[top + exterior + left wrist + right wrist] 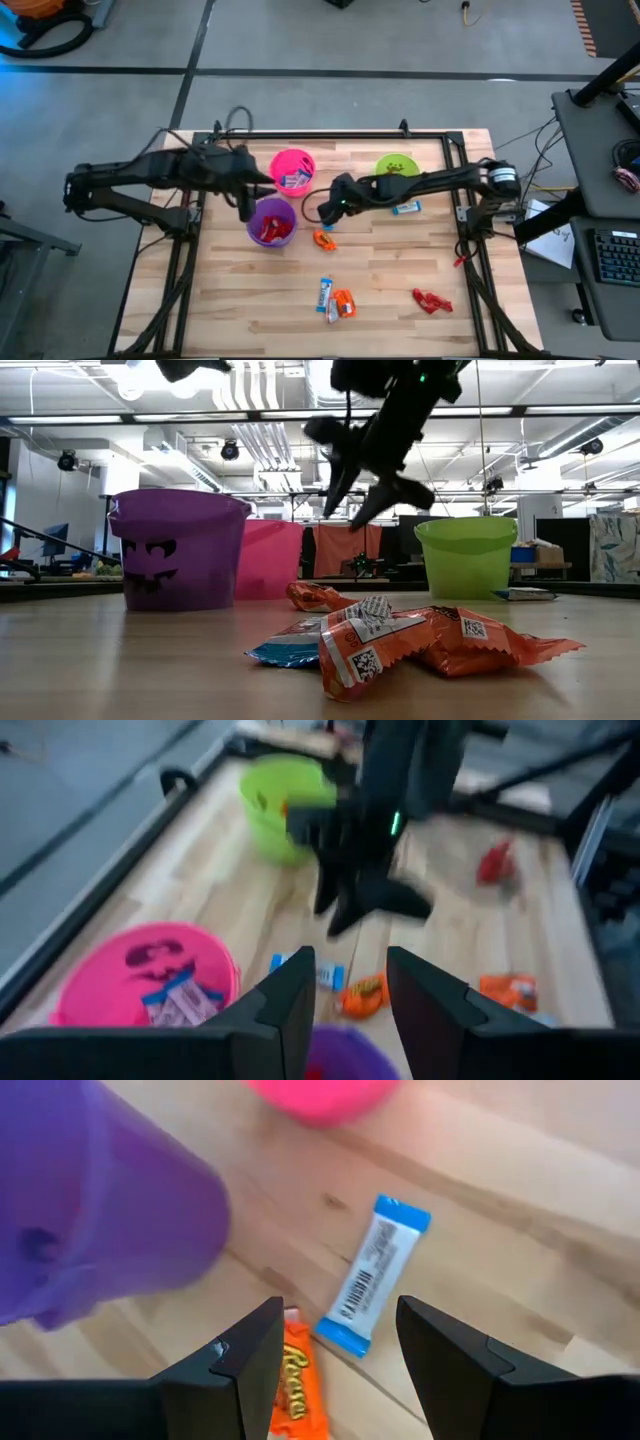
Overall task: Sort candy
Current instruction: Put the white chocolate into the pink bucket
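My left gripper (246, 200) hangs open over the gap between the pink cup (292, 172) and the purple cup (270, 222), with nothing between its fingers (290, 1005). My right gripper (330, 212) is open too, tilted down above a blue-and-white candy bar (375, 1275) and an orange candy (295, 1390) that lie flat on the wood beside the purple cup (90, 1210). In the low view it hangs clear of the table (360, 500). Red candies show in the purple cup, blue-and-white bars (175, 1005) in the pink cup.
A green cup (397, 166) stands at the back right, a blue-and-white bar (405, 208) next to it. Toward the near edge lie an orange candy with a blue-and-white bar (335, 300) and red candy (432, 300). A black frame (330, 135) edges the table.
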